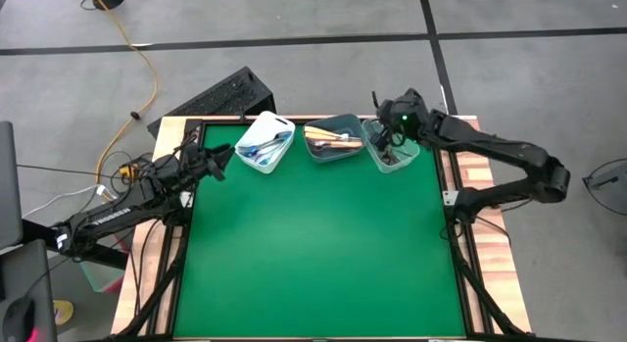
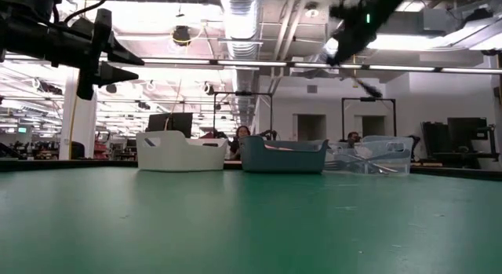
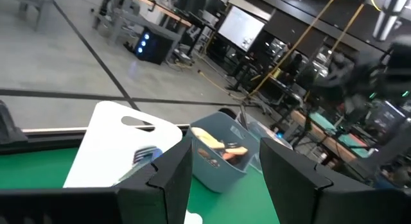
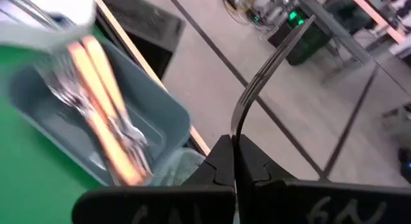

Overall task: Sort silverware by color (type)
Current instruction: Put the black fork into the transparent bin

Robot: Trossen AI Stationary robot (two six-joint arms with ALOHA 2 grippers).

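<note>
Right gripper (image 4: 234, 161) is clamped tight on a fork (image 4: 270, 67), whose thin metal stem runs up out of the pinched fingers and ends in tines that point away from the wrist. In the overhead view that gripper (image 1: 384, 126) hangs over the clear bin (image 1: 392, 154) at about one o'clock on the table.

Going by size, the green table (image 1: 313, 244) is bare across its whole middle and near half. All three bins sit in a row along the far edge: the white bin (image 1: 265, 142) near eleven o'clock with blue-handled pieces (image 1: 263, 150) in it, the grey-blue bin (image 1: 333, 139) at twelve holding the orange-handled pieces (image 1: 328, 136), and the clear one last in line. From the level view the held fork (image 2: 365, 87) dangles well above the clear bin (image 2: 375, 158), slanting downward.

So the relation that matters is straight up and down: the fork is directly above the bin, long axis roughly in line with the fingers, and a release there would, I judge, drop it inside. I cannot tell its handle colour, since the fingers cover that end.

Left gripper (image 1: 223, 158) waits near ten o'clock, just short of the white bin, with its fingers (image 3: 172, 179) partly open and nothing between them. It is the farther arm from the clear bin.
</note>
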